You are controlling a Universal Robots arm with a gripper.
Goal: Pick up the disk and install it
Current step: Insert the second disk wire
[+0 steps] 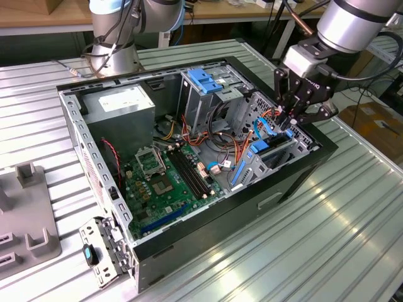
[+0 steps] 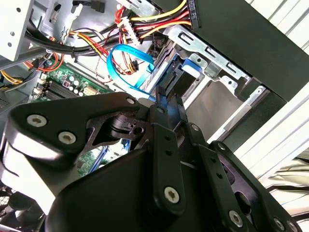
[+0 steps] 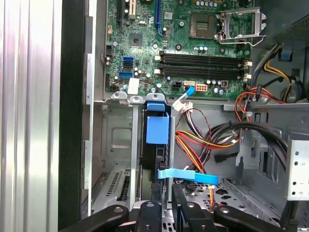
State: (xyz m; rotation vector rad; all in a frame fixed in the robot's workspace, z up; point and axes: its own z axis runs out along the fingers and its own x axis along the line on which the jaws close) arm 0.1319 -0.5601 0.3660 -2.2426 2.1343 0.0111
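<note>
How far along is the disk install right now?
Pick-up looks done: the disk stands on edge inside the drive bay of the open computer case. In hand: the gripper sits right at the disk's near end. Left: I cannot tell whether the disk is fully seated.

ribbed metal table (image 1: 352, 233), wooden bench (image 1: 38, 16) behind
</note>
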